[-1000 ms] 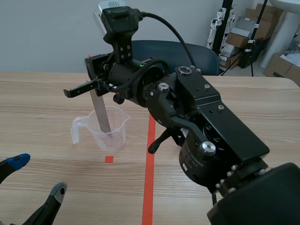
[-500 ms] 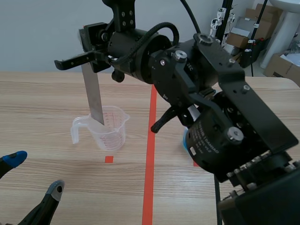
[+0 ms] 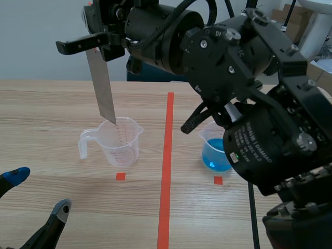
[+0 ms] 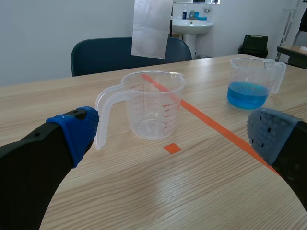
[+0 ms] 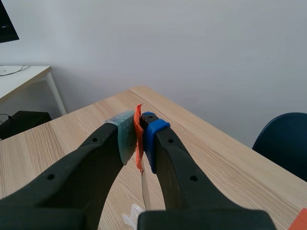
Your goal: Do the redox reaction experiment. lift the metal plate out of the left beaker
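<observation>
Looking across a pale wood-grain table (image 3: 41,104), we see the right gripper (image 3: 97,41) raised high, its pads clamped on the top end of the metal plate (image 3: 101,85). The plate hangs slightly tilted, its lower edge just above the rim of the left beaker (image 3: 120,142), a clear plastic one with a handle. An orange tape line (image 3: 167,171) runs down the table between this beaker and the right beaker (image 3: 213,153), which holds blue liquid. A small orange square (image 3: 120,176) lies in front of each. The left gripper (image 3: 41,193) sits low near us, fingers wide apart, gripping nothing. Beyond the table we see a dark blue chair (image 4: 103,52), a plain pale wall (image 4: 57,24) and a white basin (image 4: 194,26).
</observation>
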`<move>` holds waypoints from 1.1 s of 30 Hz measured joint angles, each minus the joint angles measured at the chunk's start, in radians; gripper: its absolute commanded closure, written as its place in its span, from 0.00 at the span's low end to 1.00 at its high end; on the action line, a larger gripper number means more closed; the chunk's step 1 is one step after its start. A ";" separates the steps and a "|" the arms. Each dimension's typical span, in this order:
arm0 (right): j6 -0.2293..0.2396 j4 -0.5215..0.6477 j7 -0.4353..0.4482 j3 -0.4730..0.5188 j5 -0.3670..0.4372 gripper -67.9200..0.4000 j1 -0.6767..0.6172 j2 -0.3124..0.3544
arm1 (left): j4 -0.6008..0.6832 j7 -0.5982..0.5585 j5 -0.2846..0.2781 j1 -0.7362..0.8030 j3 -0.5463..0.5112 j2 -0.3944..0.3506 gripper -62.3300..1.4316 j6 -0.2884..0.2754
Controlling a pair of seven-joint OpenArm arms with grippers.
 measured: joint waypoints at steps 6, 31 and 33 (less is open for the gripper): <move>0.000 0.004 -0.015 0.000 0.040 0.95 0.001 0.003 | 0.000 0.002 0.000 0.000 0.000 0.000 0.00 0.000; -0.069 0.004 -0.134 0.000 0.159 0.95 0.109 0.034 | 0.000 0.002 0.000 0.000 0.000 0.000 0.00 0.000; -0.080 0.005 -0.153 0.000 0.159 0.95 0.109 0.034 | 0.000 0.002 0.000 0.000 0.000 0.000 0.00 0.000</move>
